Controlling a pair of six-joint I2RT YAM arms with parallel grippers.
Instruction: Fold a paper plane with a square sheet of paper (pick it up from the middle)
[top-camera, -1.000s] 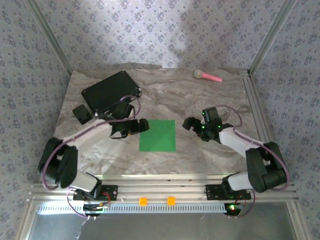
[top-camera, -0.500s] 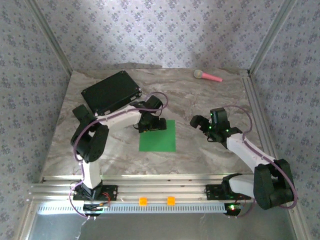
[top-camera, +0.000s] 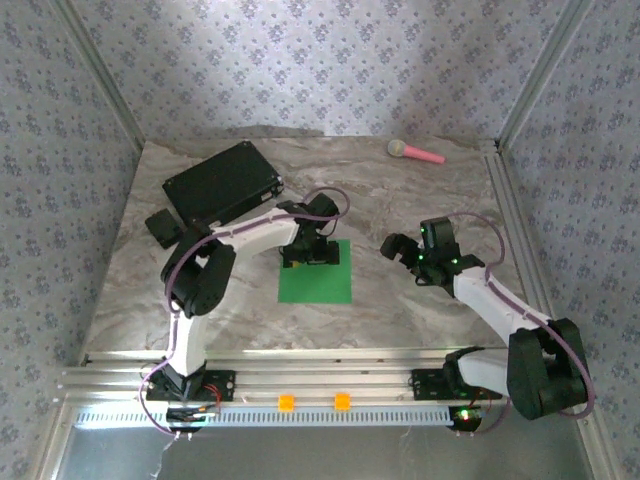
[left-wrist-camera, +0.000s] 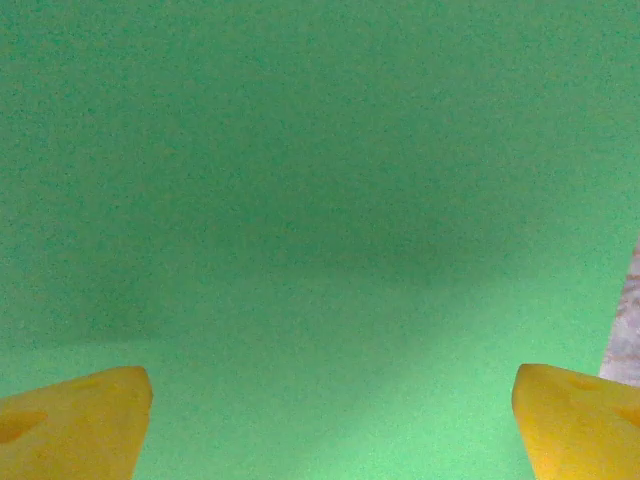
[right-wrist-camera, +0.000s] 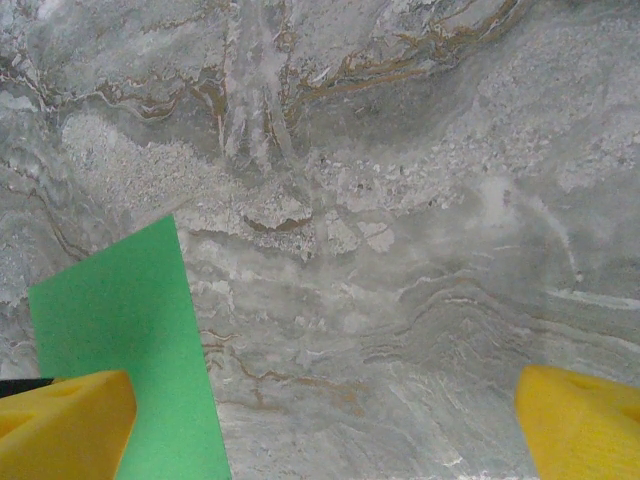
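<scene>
Over the paper (top-camera: 318, 284): left gripper (top-camera: 310, 256) wide open, holding nothing
Right of the paper: right gripper (top-camera: 397, 246) wide open, empty, over table (top-camera: 400, 190)

Square sheet of paper (top-camera: 318, 282) lies flat mid-table. Its near half is uncovered, open from above and from the near side. Left gripper (top-camera: 312, 258) sits over its far edge, jaws spread wide. Left arm (top-camera: 240, 235) arcs in from the left and blocks that side. Bare marble table (top-camera: 380, 300) runs between the sheet and the right gripper (top-camera: 398, 247), jaws wide apart, nothing in that gap. Black case (top-camera: 222, 182) and small black box (top-camera: 163, 228) crowd the far left. Pink-handled toy (top-camera: 415, 152) lies far right, well apart. Frame rail (top-camera: 320, 365) bounds the near edge.
</scene>
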